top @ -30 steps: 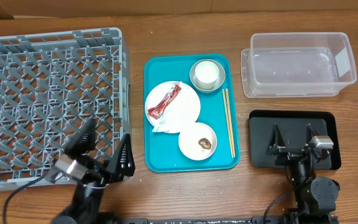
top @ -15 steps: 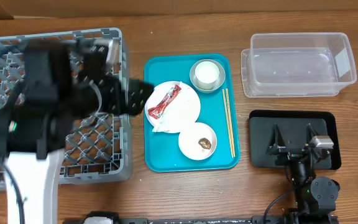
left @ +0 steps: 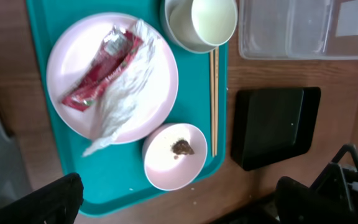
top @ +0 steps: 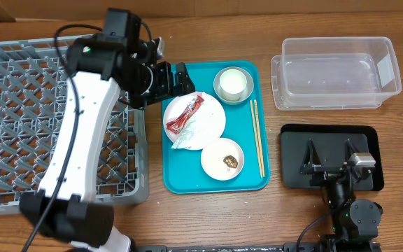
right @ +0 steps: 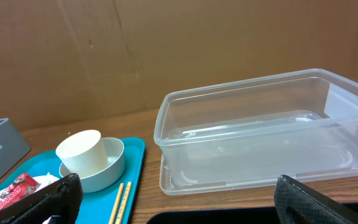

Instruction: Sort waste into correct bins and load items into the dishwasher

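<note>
Wood table point(top: 208, 217) holds dish rack point(top: 26, 47), teal tray point(top: 182, 171); cardboard wall point(right: 135, 50) behind

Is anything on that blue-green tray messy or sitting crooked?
Yes. The cup leans tilted inside its bowl, and the crumpled napkin spills over the plate rim onto the teal tray. A brown food lump sits in the small bowl.

A: You ran a white-shelled left arm point(top: 82, 119), black at its joints.
B: You also had a thin black cable point(top: 75, 28) looping behind that hand; left gripper point(top: 177, 78) and right gripper point(top: 329, 155) were black.
</note>
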Robot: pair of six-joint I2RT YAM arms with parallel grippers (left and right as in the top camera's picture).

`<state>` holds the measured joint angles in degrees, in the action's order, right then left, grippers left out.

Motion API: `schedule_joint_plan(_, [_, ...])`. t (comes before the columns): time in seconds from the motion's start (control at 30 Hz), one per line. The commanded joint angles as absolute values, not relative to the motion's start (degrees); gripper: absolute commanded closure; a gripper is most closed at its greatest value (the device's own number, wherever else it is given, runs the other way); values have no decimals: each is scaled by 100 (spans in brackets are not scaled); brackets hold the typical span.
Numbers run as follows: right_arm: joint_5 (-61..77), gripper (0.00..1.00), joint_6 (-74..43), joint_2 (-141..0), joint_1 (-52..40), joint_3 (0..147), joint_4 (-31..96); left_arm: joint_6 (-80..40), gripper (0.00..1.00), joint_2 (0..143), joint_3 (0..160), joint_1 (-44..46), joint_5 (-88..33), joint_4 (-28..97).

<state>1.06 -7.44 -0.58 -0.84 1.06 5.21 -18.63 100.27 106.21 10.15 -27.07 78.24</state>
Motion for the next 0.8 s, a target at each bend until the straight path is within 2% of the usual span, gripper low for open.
schedule_joint_plan(0.0, [49, 0, -703, -16, -117, 45, 484, -2075, 0, 10519, 10739, 1098, -3334, 7972])
schedule_joint_plan(0.2, [51, 0, -703, -16, -117, 45, 484, -1321, 0, 10733, 10742, 1636, -3297, 7922])
schedule_joint_plan(0.23, [49, 0, -703, -16, -117, 45, 484, -1321, 7, 10724, 10742, 1721, -3216, 7850])
schedule_joint_plan(0.27, [49, 0, -703, -16, -117, 45, 484, -1326, 20, 10722, 10742, 1846, -3079, 7747])
schedule_joint_plan(0.37, [49, 0, -703, -16, -117, 45, 484, -1326, 26, 10722, 10742, 2108, -2991, 7688])
schedule_joint_plan(0.47, [49, 0, -703, -16, -117, 45, 484, -1181, 44, 10722, 10742, 2440, -2794, 7789])
schedule_joint_plan(0.5, [49, 0, -703, -16, -117, 45, 484, -1181, 45, 10722, 10742, 2580, -2600, 7854])
schedule_joint_plan(0.6, [49, 0, -703, -16, -117, 45, 484, -1234, 38, 10724, 10742, 3004, -2117, 7942])
schedule_joint_plan(0.7, [49, 0, -703, -16, -117, 45, 484, -1997, 29, 10724, 10742, 3514, -926, 7640])
schedule_joint_plan(0.77, [49, 0, -703, -16, -117, 45, 484, -2215, 29, 10724, 10742, 3651, -137, 7448])
